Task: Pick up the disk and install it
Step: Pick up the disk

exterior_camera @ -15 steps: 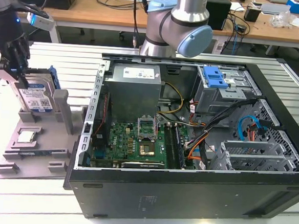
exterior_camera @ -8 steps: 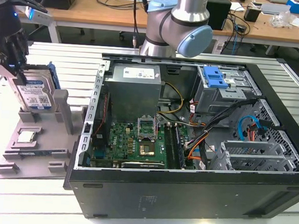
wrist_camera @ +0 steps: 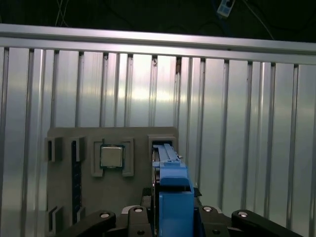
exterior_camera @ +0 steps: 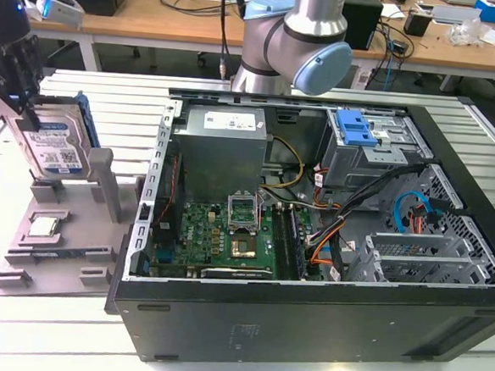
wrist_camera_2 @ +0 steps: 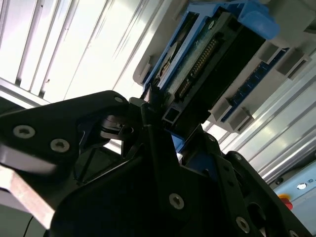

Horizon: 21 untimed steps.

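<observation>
**Exterior view.**
- Gripper (exterior_camera: 23, 107): black, at the exterior view's left, set on the upper end of the disk (exterior_camera: 57, 145).
- Disk: stands on edge and tilted, its label towards the camera and its blue bracket along the rim. Its lower end is at the upright slot of the grey tray (exterior_camera: 65, 245). Whether it is seated there or raised clear cannot be told.
- Chip (exterior_camera: 45, 225): lies flat in a tray recess, near the disk's foot and apart from it.
- Case (exterior_camera: 306, 325): open, just beside the tray on the exterior view's right. It holds a board (exterior_camera: 218, 234) and a blue latch (exterior_camera: 358, 125) on its cage.
- Arm (exterior_camera: 292, 36): rises behind the case.
- Table (exterior_camera: 49, 346): slatted metal, under everything.

**Second wrist view.**
- Gripper (wrist_camera_2: 168, 121): jaws drawn in narrow, pinching the end of the disk (wrist_camera_2: 207, 59).
- One finger (wrist_camera_2: 149, 109): lies against the disk's corner.
- Disk: shown from its connector side, with a row of pins and the blue bracket at each flank.
- Tray (wrist_camera_2: 291, 61): grey, beyond the disk.
- Table (wrist_camera_2: 74, 49): bright slats.

**First wrist view.**
- Disk (wrist_camera: 173, 187): seen edge-on, its blue bracket running out from between the gripper's (wrist_camera: 170, 215) black links. Its far end is at the tray (wrist_camera: 69, 143) slot.
- Chip (wrist_camera: 111, 157): in its recess, beside the disk and not touching it.
- Table (wrist_camera: 247, 123): slats beneath the tray.
</observation>
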Each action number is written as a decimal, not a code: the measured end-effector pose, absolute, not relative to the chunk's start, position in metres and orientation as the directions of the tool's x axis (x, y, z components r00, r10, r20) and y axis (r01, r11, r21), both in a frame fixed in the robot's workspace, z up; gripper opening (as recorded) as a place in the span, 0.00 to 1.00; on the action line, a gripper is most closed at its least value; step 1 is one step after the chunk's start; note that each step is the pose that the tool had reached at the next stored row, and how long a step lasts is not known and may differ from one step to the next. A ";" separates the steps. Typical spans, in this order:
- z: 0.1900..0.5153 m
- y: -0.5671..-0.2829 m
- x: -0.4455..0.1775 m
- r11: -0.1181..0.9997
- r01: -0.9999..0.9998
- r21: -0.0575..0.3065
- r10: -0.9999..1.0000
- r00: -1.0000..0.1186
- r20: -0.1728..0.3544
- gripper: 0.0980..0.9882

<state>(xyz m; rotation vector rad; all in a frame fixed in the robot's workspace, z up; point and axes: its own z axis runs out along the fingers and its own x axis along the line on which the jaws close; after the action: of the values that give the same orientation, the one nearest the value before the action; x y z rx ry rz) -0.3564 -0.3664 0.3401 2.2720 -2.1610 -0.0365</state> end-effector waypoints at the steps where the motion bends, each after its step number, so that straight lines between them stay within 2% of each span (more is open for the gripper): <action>1: 0.342 -0.366 -0.356 -0.050 -0.999 0.020 -0.999 0.050 -0.013 0.30; 21: 0.388 -0.366 -0.356 -0.050 -0.999 0.020 -0.999 0.050 -0.013 0.30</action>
<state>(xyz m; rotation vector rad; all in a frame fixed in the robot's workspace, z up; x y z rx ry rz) -0.3564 -0.3659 0.3879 2.2720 -2.1610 -0.0365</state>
